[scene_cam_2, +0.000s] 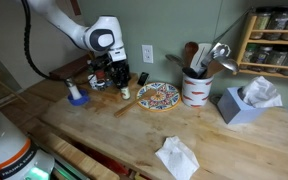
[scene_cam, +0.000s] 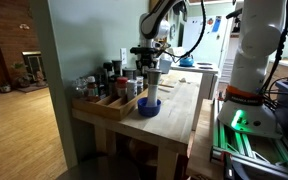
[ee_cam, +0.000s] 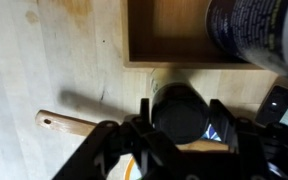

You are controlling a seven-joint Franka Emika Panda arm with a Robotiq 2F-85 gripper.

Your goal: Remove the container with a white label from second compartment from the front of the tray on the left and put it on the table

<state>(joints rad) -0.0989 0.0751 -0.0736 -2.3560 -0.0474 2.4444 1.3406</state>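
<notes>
**Container between the opening jaws, outside the tray**

On my wrist view the black two-finger gripper (ee_cam: 181, 116) sits with its jaws opening on both sides of a round dark lid. That lid tops the white-labelled container (ee_cam: 181, 108), so I read the tool as letting go of it. The container is outside the long, low, light-wood tray (ee_cam: 164, 58), just beside the tray's outer wall and above the bare planks of the large light-wood table (ee_cam: 44, 60). I cannot tell whether its base touches the wood.

A wooden spoon (ee_cam: 69, 123) lies on the table near the jaws. A dark jar with a printed label (ee_cam: 249, 30) stands in the tray at the top right of that view.

In an exterior view the gripper (scene_cam: 152, 66) hangs over the container (scene_cam: 152, 88), whose pale body shows upright beside the tray. The tray (scene_cam: 109, 110) runs along the table edge beside them, with several jars in its compartments.

In an exterior view the blue bowl (scene_cam_2: 77, 98) sits near the gripper (scene_cam_2: 114, 78). Well apart on the table (scene_cam_2: 134, 135) are a patterned round plate (scene_cam_2: 157, 96), a white utensil crock (scene_cam_2: 194, 90), a blue-grey tissue box (scene_cam_2: 242, 105) and a crumpled white cloth (scene_cam_2: 176, 157).
</notes>
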